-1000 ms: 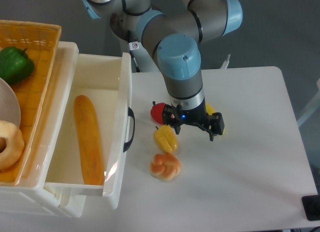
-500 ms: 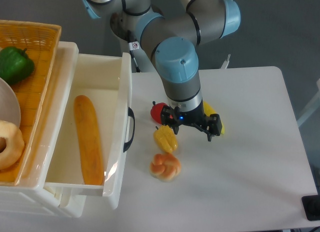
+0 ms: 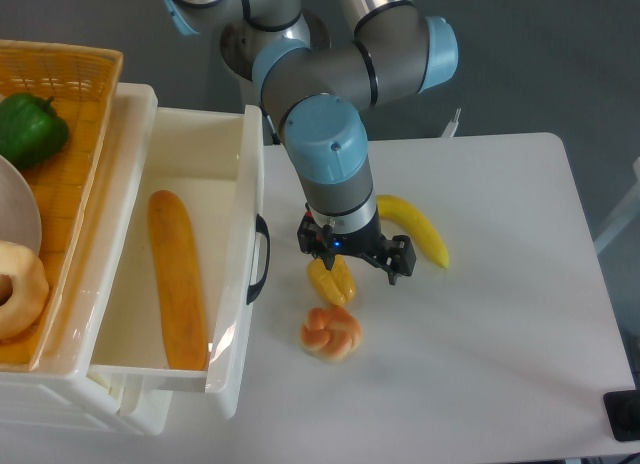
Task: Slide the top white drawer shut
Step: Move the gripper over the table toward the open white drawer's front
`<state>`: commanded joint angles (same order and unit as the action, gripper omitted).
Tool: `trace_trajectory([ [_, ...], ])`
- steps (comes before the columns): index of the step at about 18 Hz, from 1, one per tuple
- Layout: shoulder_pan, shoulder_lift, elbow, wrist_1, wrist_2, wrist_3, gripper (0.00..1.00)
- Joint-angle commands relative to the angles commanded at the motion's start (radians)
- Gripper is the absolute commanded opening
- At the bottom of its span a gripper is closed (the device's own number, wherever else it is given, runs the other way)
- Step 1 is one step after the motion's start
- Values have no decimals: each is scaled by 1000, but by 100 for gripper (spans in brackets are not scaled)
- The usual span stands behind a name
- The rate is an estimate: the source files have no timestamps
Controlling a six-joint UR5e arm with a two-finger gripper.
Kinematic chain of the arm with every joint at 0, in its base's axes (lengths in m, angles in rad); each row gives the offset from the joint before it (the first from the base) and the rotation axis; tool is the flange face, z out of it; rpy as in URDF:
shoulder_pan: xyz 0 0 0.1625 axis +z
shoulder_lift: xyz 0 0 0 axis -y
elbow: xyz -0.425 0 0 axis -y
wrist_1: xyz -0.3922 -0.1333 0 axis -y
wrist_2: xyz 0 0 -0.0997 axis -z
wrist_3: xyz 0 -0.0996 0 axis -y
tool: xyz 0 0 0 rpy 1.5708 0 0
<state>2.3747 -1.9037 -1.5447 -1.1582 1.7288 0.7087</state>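
The top white drawer [image 3: 205, 149] stands pulled out towards the right, with a long bread loaf [image 3: 178, 279] lying inside. Its front panel carries a black arched handle [image 3: 262, 259]. My gripper [image 3: 352, 252] points down over the table just right of that handle, apart from it, above a yellow pepper [image 3: 331, 281]. Its black fingers [image 3: 401, 260] are spread to both sides with nothing between them.
A braided bun [image 3: 331, 333] lies below the yellow pepper and a banana [image 3: 415, 227] to the gripper's right. On the cabinet top, an orange wicker basket [image 3: 70, 74] holds a green pepper [image 3: 30, 127] and a doughnut [image 3: 18, 289]. A black object [image 3: 622, 416] sits at the table's right corner.
The gripper has moved left, towards the drawer handle, uncovering the banana and hiding the red item. The drawer has not moved.
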Motion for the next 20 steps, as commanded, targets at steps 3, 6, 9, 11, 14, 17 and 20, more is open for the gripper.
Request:
trace_trajectory([
  [3,-9,-5,-6,-2,3,0,100],
  [6,-11,-14,-6,-6,46,-2,100],
  [9,-8,-18,8,-6,48,-2,100],
  [11,-8,-24,12,-6,46,-3,100],
  [14,-5,-37,12,-6,41,-12,100],
  [17,8,-44,11,-6,2,-57,100],
  [20,14,-54,5,-8,-25,-61,100],
])
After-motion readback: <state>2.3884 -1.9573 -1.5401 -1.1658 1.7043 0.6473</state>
